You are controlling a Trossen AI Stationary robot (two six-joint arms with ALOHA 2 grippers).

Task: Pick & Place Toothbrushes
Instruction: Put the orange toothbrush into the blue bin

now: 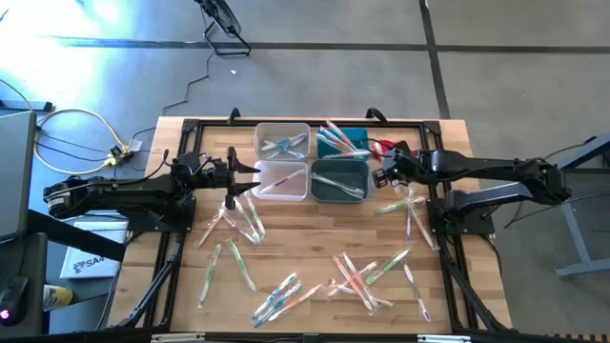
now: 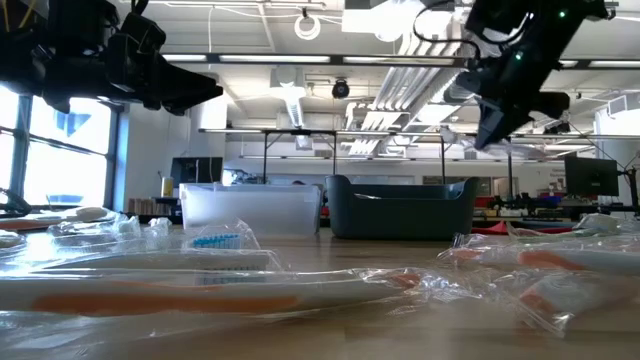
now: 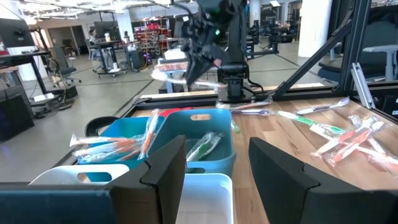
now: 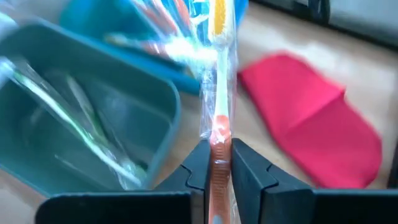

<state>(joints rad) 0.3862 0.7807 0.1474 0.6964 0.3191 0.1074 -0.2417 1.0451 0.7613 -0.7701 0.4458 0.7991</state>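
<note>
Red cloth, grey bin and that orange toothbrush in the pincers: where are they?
red cloth [image 4: 311, 140], right wrist view, middle of the fabric.
grey bin [image 4: 37, 34], right wrist view, upper rim.
orange toothbrush [image 4: 219, 134], right wrist view, wrapped handle just above the right gripper [image 4: 219, 163].

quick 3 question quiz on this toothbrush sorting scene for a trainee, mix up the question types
1. True or false: the right gripper is shut on a wrapped orange toothbrush.
2. Multiple choice: the red cloth lies A) inside the grey-teal bin, B) on the table beside the bins, C) in the left gripper.
3. Fill in: the left gripper's fingers are ____ and hold nothing.

Key: 1 true; 2 B; 3 open.
</note>
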